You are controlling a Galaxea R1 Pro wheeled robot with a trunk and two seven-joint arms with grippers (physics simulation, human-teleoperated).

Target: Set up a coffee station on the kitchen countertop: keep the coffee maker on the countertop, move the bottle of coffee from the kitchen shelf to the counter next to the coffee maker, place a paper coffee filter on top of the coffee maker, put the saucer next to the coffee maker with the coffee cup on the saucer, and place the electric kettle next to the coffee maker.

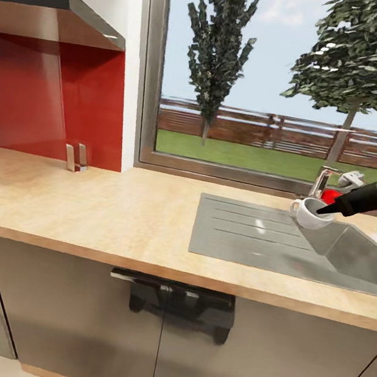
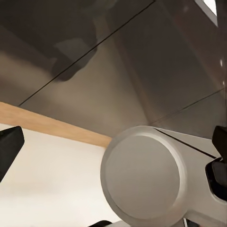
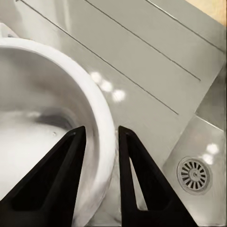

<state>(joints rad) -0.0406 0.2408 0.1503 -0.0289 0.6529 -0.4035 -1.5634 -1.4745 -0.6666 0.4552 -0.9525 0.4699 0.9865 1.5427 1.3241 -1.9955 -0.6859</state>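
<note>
The white coffee cup (image 1: 308, 213) hangs at the edge between the sink's drainboard and basin, set into the light wood-grain kitchen countertop (image 1: 86, 207). My right gripper (image 1: 328, 209) reaches in from the right and is shut on the cup's rim. In the right wrist view its black fingers (image 3: 56, 179) straddle the coffee cup (image 3: 42, 109) wall, one inside and one outside, with my right gripper (image 3: 101, 135) over the steel drainboard. My left gripper (image 2: 113, 156) hangs low beside the glossy cabinet fronts, open and holding nothing.
The steel sink basin (image 1: 356, 255) and ribbed drainboard (image 1: 249, 230) take up the counter's right half, with a faucet (image 1: 325, 178) behind and a drain (image 3: 194, 175) in the basin. A red backsplash (image 1: 56, 97) and dark wall shelves stand at the left. Dark cabinet fronts (image 1: 97, 321) run below.
</note>
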